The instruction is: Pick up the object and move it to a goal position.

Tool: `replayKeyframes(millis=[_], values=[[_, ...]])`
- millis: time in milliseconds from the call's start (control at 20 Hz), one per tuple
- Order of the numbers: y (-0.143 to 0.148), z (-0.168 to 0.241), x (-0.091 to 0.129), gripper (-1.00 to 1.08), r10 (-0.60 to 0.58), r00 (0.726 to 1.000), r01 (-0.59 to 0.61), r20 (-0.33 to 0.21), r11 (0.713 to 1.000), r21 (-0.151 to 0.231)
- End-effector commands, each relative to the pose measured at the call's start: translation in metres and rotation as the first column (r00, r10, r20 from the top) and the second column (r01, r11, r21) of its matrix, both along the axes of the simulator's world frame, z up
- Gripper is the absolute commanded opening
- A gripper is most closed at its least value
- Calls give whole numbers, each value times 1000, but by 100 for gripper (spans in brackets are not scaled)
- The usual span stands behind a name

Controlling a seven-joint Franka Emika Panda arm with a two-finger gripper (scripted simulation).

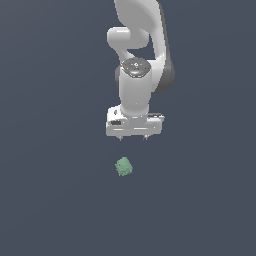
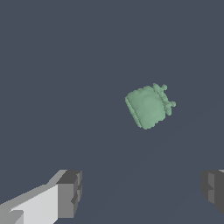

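Exterior view: white arm (image 1: 137, 65) hangs over the dark desk (image 1: 50, 200), its tool (image 1: 133, 137) spread wide and holding nothing. Apart from it, nearer the camera, the small pale-green blob (image 1: 123, 167) lies on the desk, untouched by the fingers (image 2: 70, 192).

Glossy, smooth white shell on the arm (image 1: 135, 85), matt grey pads (image 2: 70, 194) on the gripper (image 1: 133, 137), matt, bumpy pale-green object (image 1: 123, 166), flat matt slate-grey floor (image 1: 50, 200).

A bare simulated scene: flat, featureless dark blue-grey ground (image 1: 45, 200) fills both views.
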State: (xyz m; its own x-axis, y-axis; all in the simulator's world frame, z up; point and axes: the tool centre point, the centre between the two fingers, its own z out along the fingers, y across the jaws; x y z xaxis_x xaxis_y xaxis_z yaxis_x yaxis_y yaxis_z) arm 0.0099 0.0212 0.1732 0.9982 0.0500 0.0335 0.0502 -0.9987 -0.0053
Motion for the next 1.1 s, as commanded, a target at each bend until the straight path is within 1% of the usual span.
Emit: replayKeyframes(millis=[0,400,600,800,1050], values=[[0,0,0,100,0,1000,0,0,1000,0],[7,3,-4,100,1,1000,-1,1,1000,-15],[7,3,-5,100,1,1000,-1,2,1000,-15],[6,1,-1,100,18,1000,-18,0,1000,-16],[1,-6,7,100,68,998,-68,-4,997,-19]])
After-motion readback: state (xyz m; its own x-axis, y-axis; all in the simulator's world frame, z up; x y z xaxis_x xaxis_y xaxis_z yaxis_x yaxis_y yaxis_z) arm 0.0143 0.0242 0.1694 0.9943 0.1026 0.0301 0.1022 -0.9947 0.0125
